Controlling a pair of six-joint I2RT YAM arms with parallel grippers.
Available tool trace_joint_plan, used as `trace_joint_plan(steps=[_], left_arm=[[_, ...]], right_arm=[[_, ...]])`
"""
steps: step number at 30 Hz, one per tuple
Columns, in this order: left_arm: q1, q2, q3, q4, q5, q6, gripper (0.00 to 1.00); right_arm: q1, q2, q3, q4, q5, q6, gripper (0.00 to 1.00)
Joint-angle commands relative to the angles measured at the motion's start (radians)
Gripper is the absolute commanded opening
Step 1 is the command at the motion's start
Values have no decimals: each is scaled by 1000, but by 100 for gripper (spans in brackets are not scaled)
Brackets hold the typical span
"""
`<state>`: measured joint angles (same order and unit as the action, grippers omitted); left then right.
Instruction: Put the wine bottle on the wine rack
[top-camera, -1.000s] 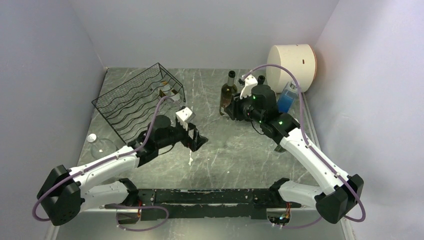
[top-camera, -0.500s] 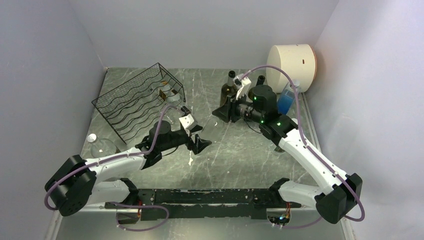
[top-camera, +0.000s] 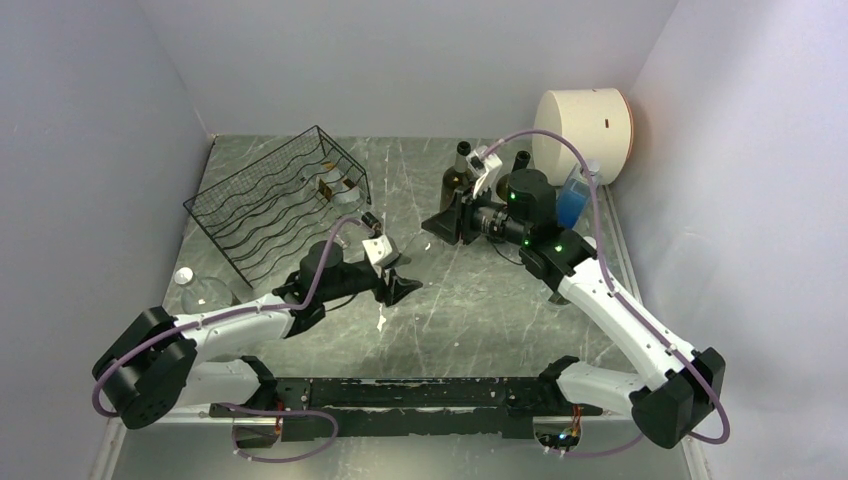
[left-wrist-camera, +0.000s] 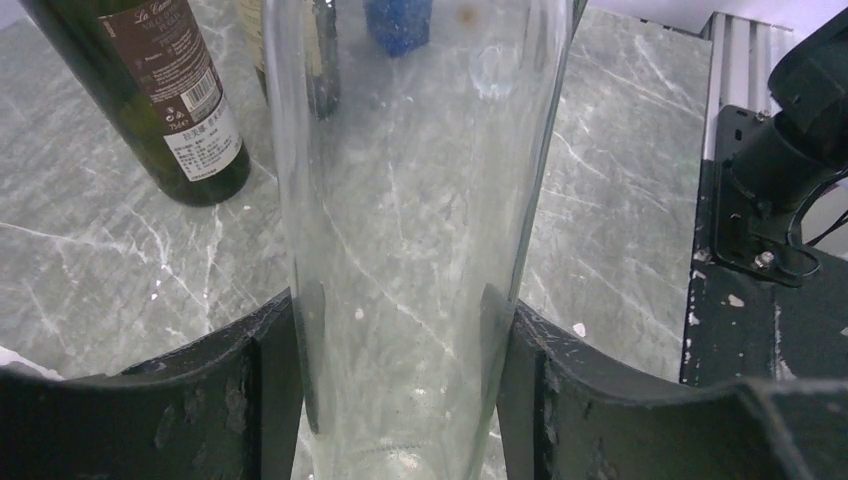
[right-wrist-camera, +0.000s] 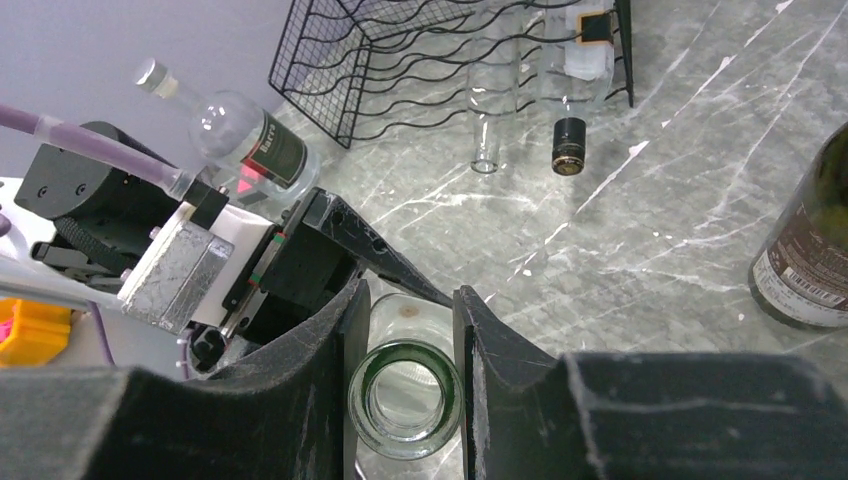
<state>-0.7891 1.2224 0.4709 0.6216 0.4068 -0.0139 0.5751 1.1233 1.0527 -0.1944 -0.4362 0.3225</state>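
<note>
- Left pincer is clamped on the clear bottle, both fingers pressed on its lower body near the base.
- Right pincer is narrowed to neck width, with a finger against the rim on each side of the mouth. It looks gripped.
- The bottle is at the centre of the top view, spanning the two pincers, seemingly off the table.
- Its long axis runs lower left to upper right in the top view. The base is lower left and the mouth upper right, away from the rack at upper left.
- This looks like a handover. One grip should hold firm until the other is sure, and neither should pull along the axis while both hold, since glass is slick.
- Racked bottles already fill some slots, so pick a free one and line the axis up with its trough.
- A dark bottle stands near; swing wide of it.
</note>
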Motion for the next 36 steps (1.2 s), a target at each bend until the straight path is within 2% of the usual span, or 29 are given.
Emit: trace_joint_plan(steps=[1,2,4,5,6,8,11,14,20,23,29,33,36], left_arm=[[-4,-31,43,-14,51,115,7],[-5,-37,52,-23,60,148,7],[-6,-53,71,-50,66,228,7],[-7,-60,78,-57,66,277,7],[-6,-66,87,-62,67,329,7],[-8,-72,96,-63,91,468,7],[-7,-60,129,-71,60,662,7],[-7,-32,199,-169,30,847,7],[-9,16,280,-204,-3,1124,7],[-9,55,332,-191,-57,1229,7],[-10,91,400,-223,-60,1389,7],[-10,99,414,-238,-48,1445,7],[-14,94,390,-188,-26,1464,7]], right_arm=[[-4,-41,34,-22,-48,2,18],[-2,-43,46,-50,-44,-12,26],[-3,-46,73,-117,-20,-47,51],[-3,-46,90,-158,13,-64,60],[-3,-44,111,-201,48,-81,65],[-4,-36,160,-280,91,-127,69],[-3,-32,221,-358,109,-165,71],[-3,-41,239,-394,92,-196,74],[-2,-26,238,-470,75,-231,76],[-1,-22,231,-495,88,-246,76],[-1,-23,210,-507,136,-248,76],[-1,1,200,-503,147,-240,76],[0,25,197,-504,159,-236,76]])
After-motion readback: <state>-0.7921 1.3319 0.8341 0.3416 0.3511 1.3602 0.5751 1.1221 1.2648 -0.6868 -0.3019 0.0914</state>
